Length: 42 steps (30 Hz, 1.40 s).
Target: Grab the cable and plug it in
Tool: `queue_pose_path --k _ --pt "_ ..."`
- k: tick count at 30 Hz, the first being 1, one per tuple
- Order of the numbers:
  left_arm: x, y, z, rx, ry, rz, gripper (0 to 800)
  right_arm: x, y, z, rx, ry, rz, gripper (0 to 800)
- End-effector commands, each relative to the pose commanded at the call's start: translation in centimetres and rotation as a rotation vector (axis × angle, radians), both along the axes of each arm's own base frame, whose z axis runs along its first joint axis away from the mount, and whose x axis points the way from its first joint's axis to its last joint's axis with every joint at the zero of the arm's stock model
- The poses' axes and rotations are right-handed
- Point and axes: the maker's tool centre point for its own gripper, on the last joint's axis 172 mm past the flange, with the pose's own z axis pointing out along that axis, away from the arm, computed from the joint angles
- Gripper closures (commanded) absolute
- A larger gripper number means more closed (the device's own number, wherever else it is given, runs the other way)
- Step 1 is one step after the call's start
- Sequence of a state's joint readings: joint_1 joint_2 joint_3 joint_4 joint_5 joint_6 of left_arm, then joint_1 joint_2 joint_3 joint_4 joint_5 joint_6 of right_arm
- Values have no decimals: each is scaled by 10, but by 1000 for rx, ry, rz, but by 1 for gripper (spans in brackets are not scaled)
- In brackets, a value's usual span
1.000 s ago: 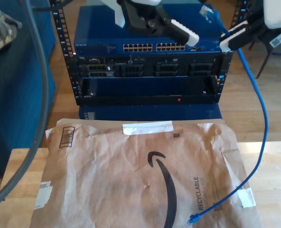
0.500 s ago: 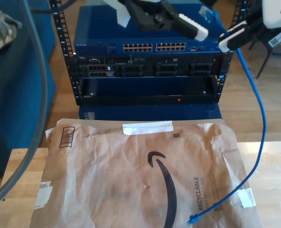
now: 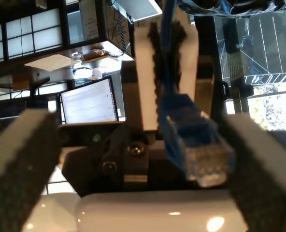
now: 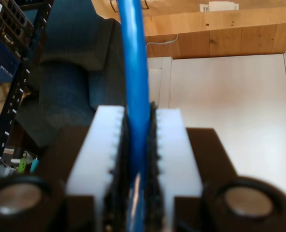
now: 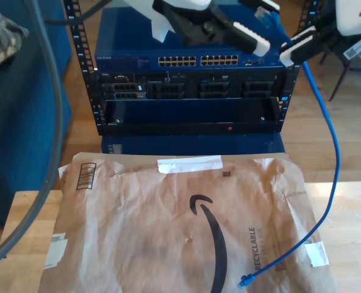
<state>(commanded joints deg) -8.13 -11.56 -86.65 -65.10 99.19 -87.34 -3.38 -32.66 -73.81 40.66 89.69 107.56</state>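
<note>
The thin bright blue network cable [image 5: 334, 152] hangs from my second gripper [image 5: 297, 45] at the exterior view's upper right, loops down past the rack's edge, and ends with its far plug [image 5: 246, 282] lying on the crumpled brown paper mailer [image 5: 168, 226] – near that view's bottom edge. My second gripper's white toothed fingers [image 4: 92, 159] are clamped tight on the cable [image 4: 135, 96]. The near blue-clear plug [image 3: 196, 145] sits between the dark foam pads [image 3: 22, 164] of my first gripper [image 5: 252, 25] – spread wide, pads apart from it. Below stands the blue network switch [image 5: 196, 60] with its port row.
</note>
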Motion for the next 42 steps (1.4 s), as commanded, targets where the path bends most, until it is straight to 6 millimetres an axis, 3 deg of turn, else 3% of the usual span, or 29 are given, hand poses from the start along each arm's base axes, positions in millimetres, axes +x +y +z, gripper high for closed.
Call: queue_pose_path --k 6,17,32,33,35,36,39,41,42 --pt "1 1 0 1 -1 5 531 0 0 0 0 0 0 794" --pt "4 1 0 4 -5 15 713 0 0 0 0 0 0 794" --pt "3 2 -1 10 3 19 795 0 0 0 1 0 0 771" --pt "3 2 -1 10 6 20 795 0 0 0 1 0 0 725" --pt "3 1 -1 9 8 18 797 0 2 1 7 -1 4 427" --pt "3 1 -2 10 11 16 797 -1 3 2 12 -5 11 386" --pt "4 1 -4 13 18 14 797 -1 3 2 9 -17 26 97" --pt "3 0 -4 9 26 11 797 -1 4 3 5 -31 37 8" --pt "3 1 -3 10 30 16 797 -1 3 5 -2 -56 51 6"
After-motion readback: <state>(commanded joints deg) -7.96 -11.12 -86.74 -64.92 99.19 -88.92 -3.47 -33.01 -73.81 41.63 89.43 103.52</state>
